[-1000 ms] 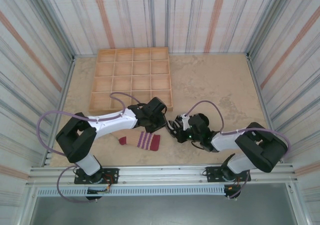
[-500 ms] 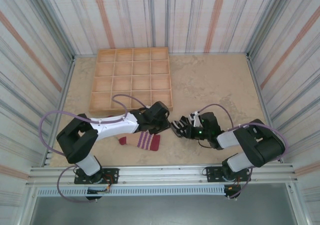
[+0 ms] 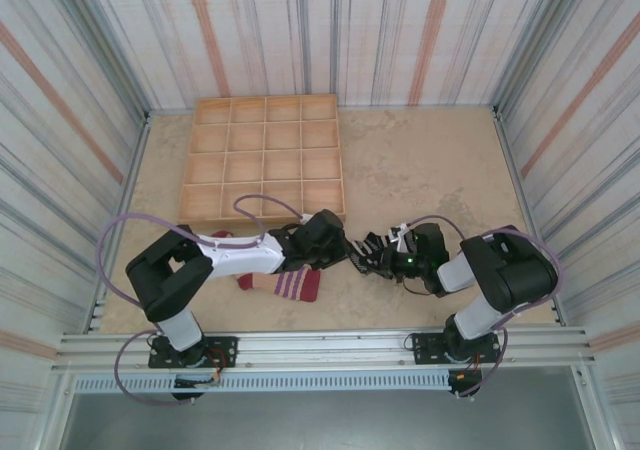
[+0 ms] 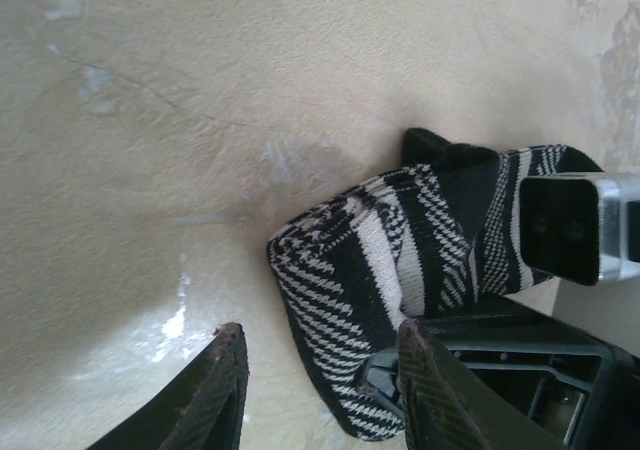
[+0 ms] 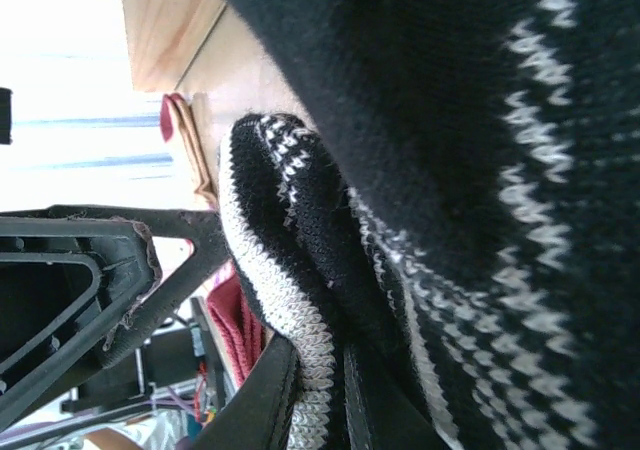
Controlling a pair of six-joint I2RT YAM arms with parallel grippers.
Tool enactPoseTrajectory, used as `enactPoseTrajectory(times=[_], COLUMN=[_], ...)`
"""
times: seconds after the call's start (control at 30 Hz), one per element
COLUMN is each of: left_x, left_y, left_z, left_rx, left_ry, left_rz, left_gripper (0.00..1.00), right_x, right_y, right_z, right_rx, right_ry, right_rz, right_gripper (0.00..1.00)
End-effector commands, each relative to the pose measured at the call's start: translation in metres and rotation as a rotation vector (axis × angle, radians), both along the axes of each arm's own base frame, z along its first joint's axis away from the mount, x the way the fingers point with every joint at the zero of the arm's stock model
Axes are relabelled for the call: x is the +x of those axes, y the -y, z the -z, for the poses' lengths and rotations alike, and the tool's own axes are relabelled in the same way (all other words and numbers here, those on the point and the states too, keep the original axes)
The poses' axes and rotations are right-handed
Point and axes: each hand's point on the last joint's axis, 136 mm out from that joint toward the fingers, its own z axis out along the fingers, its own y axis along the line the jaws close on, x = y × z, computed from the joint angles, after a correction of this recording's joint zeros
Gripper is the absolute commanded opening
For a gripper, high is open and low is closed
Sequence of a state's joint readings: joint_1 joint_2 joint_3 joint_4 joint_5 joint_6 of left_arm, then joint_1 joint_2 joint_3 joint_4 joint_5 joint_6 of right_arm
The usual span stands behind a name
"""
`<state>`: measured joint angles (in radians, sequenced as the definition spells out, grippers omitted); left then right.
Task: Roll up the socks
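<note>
Left fingers (image 4: 218,395) apart beside black sock (image 4: 400,260)

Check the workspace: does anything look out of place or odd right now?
Nothing damaged or spilled. The black sock is crumpled in a lump, pinched by the right end effector, while the beige sock lies flat apart from it, partly under the left arm. The left end effector is open beside the lump.

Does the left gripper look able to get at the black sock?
Probably yes: the left gripper is open with the black sock just ahead, nothing between; the right gripper holds its far end.
</note>
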<state>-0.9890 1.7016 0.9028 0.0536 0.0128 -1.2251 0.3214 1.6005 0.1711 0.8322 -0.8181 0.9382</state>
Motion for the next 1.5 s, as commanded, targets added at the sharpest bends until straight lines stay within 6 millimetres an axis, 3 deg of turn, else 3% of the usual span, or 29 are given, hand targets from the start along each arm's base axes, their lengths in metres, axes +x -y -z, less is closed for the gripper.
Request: enactPoseTrajectory(times=[0.0,0.33,0.87,1.47], left_x=[0.000,0.002,0.003,0.002], left_y=[0.003,0.009,0.017,0.022], left_z=[0.010,0.019,0.033,0.057], left_rx=[-0.006,-0.003,-0.049,-0.058], left_ry=[0.000,-0.008,-0.035,-0.088], left_rz=[-0.020,-0.027,-0.052,-0.101], left_gripper=[0.43,0.42,0.40,0.32], right_x=[-0.037,-0.047,-0.058,-0.057], right_y=[0.028,0.041,0.048,0.047], right_z=[0.056,0.075,0.089,0.086], right_rx=[-0.123,-0.135,-0.143,-0.147], right_ry=[-0.318,-0.482,-0.575,-0.605], right_rz=[0.120,0.201,0.232,0.238], right_gripper=[0.00,0.00,0.00,0.00])
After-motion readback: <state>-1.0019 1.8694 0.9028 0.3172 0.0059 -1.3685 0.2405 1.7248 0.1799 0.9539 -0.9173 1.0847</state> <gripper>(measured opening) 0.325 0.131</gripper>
